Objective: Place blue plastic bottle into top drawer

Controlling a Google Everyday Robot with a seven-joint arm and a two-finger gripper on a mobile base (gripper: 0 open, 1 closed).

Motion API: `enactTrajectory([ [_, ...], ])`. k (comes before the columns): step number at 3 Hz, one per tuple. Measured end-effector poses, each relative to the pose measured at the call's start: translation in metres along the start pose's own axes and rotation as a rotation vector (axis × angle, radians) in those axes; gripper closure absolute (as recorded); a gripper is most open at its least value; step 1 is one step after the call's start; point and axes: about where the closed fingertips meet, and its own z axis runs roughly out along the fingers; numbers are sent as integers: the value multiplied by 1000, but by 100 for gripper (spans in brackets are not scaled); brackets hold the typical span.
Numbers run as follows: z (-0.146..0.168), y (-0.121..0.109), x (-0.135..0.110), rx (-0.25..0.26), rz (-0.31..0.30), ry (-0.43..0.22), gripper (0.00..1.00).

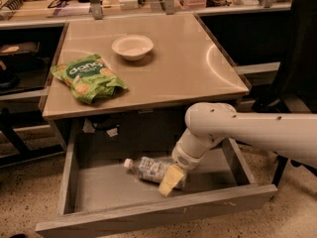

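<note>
Claw (171, 181) sits low inside the open top drawer (99, 185), at the end of a thick white arm (257, 132) that reaches in from the right and bends down past the worktop's front edge. Its pale yellow tip lies against the right end of the blue plastic bottle (148, 167). Whether the claw is spread or pinching the bottle I cannot tell, since the wrist covers that end.

The bottle lies on its side on the plain grey drawer floor, a little right of the middle and nearer the front panel than the back. Its white cap points left and slightly away from the camera, and its pale printed label faces up. The drawer is pulled well out, so its whole inside shows below the worktop (188, 68).

On the worktop, a green snack bag (88, 77) lies flat near the left front corner. A small white bowl (132, 47) stands upright farther back, well apart from the bag.
</note>
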Motion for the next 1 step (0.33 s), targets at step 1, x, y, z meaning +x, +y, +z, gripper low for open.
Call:
enactTrajectory([
  [1,0,0,0,0,0,0,0],
])
